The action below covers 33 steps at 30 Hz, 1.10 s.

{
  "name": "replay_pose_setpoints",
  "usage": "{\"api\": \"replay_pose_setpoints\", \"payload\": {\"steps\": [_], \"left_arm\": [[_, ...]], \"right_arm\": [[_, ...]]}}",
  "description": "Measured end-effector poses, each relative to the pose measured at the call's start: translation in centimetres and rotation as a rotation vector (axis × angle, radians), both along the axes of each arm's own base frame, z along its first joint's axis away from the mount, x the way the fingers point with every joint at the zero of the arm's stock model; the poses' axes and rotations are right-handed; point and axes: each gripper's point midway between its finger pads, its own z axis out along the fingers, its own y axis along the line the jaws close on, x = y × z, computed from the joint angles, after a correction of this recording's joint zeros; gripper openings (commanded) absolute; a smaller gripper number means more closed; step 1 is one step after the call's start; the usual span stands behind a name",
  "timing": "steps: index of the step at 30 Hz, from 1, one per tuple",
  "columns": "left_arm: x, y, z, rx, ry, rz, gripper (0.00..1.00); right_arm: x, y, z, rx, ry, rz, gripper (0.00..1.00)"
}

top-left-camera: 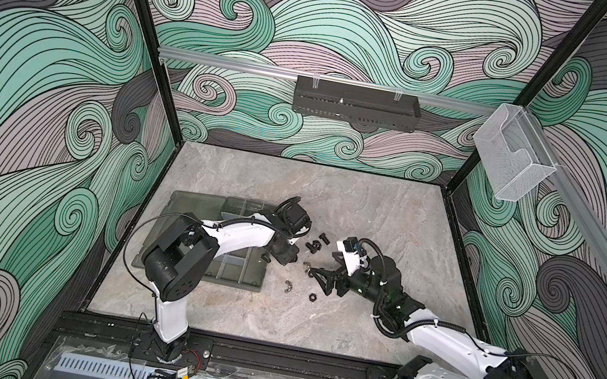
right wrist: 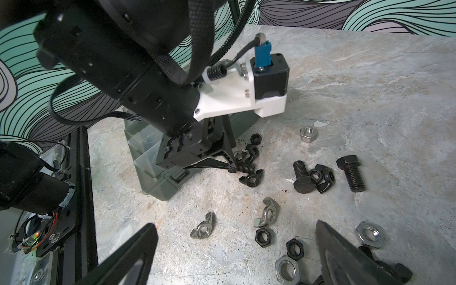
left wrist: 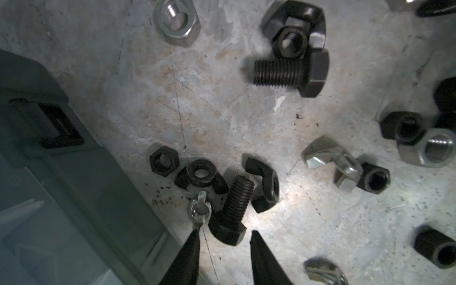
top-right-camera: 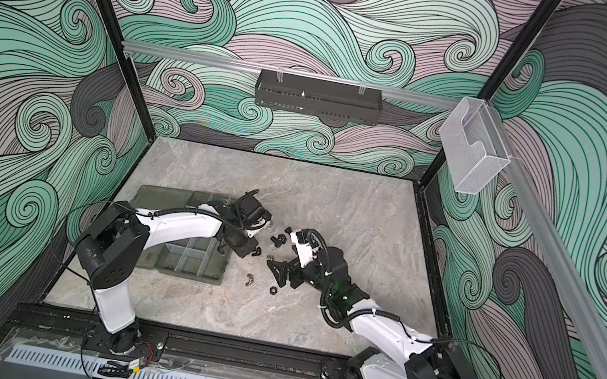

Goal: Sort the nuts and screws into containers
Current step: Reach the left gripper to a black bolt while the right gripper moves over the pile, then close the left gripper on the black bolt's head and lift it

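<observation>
Currently, the left gripper (left wrist: 224,230) stands part-open, its fingers flanking the hex head of one black screw (left wrist: 232,204) that lies on the table (left wrist: 246,128) beside the box (left wrist: 74,197); whether they touch the head cannot be told. A silver wing nut (left wrist: 198,211) lies just at one fingertip. The right gripper (right wrist: 234,224) is wide open above loose nuts (right wrist: 264,237). Other screws (right wrist: 351,174) lie nearby, outside the containers (top-left-camera: 236,271).

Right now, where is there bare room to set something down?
Bare: the far half of the table up to the back wall, and the near strip along the front rail. Crowded: the middle, where screws and nuts lie beside the box.
</observation>
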Motion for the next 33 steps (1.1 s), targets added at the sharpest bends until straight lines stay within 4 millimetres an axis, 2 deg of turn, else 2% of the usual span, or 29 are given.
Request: {"api": "replay_pose_setpoints", "payload": {"steps": [22, 33], "left_arm": [[-0.2, -0.5, -1.8, 0.008, 0.056, -0.012, 0.33], [0.0, -1.2, -1.9, -0.01, 0.07, -0.014, 0.23]], "right_arm": [[-0.1, 0.1, -0.2, -0.002, 0.006, 0.006, 0.99], [0.0, 0.1, -0.3, -0.006, 0.013, 0.007, 0.99]]}}
